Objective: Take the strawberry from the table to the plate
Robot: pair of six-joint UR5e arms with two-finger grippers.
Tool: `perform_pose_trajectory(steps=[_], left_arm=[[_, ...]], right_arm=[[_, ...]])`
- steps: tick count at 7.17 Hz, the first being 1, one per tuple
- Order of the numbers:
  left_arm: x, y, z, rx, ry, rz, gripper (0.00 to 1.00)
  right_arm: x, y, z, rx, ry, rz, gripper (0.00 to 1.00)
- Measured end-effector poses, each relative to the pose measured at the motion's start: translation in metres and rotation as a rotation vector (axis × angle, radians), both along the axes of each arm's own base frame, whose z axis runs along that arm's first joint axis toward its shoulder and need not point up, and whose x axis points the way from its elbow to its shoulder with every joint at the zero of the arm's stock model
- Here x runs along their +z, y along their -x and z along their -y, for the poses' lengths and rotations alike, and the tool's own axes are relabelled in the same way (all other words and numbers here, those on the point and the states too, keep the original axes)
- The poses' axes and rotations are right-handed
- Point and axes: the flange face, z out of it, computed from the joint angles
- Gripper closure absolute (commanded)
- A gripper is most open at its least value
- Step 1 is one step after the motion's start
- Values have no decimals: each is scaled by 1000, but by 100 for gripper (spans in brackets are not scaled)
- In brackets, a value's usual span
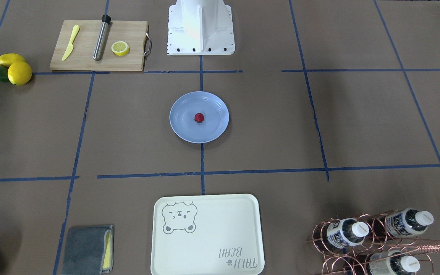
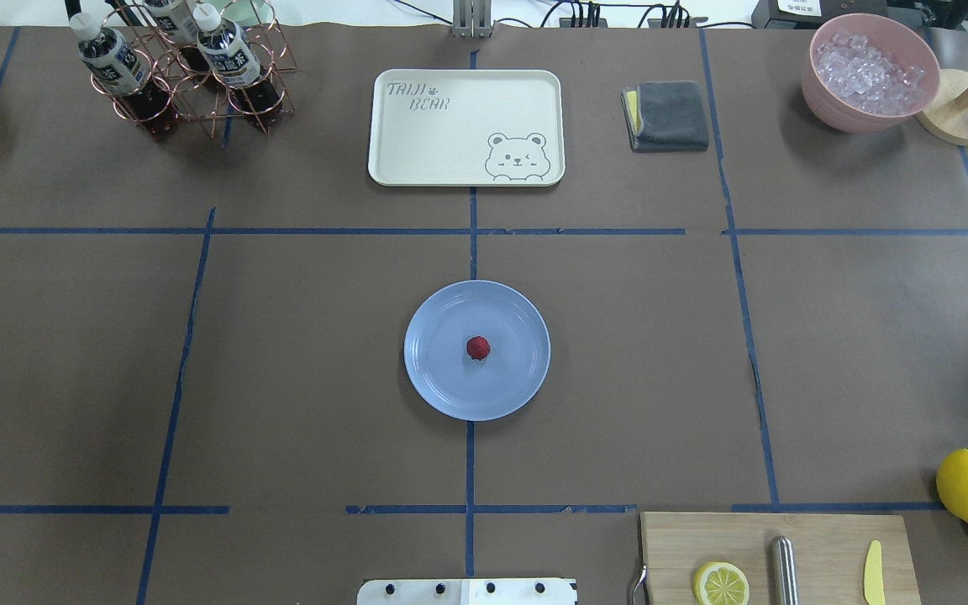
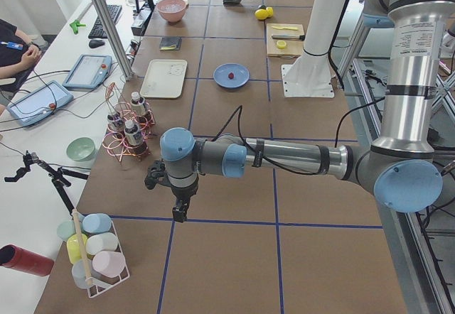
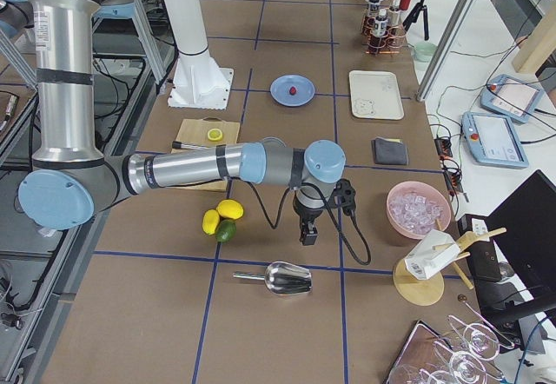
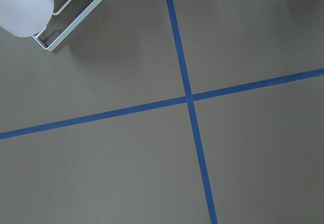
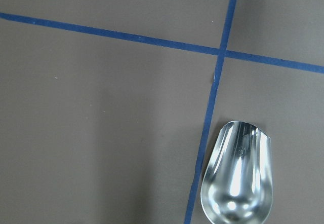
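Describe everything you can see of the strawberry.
The strawberry is a tiny, roundish, dark-red berry with a bumpy surface; no leaves or stem can be made out. It rests near the middle of the light-blue plate, touching only the plate's floor, well clear of the raised rim. Nothing grips or covers it.

Bright, even light falls from above on the brown counter (image 2: 870, 353), so shadows are soft and short: a faint one rims the plate (image 1: 181, 126), and a darker smudge lies beside the lemons (image 1: 20, 72). The white robot base (image 1: 201, 26) is blown out almost to blank white, and the metal scoop (image 6: 238, 178) carries hard highlights. Focus is crisp throughout, though uprights in the side views lean outward near the frame edges.
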Motion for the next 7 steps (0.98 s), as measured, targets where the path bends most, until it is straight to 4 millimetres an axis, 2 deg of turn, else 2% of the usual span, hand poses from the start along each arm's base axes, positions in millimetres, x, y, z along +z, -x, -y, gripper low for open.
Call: perform_pose_trajectory(steps=[3,7], left_arm=[[1,0,-2,-1,3,0,0],[-1,1,-1,-1,-2,1,0]], right_arm=[[32,-20,-7,52,30,22,0],[45,-30,-17,80,-6,24,0]])
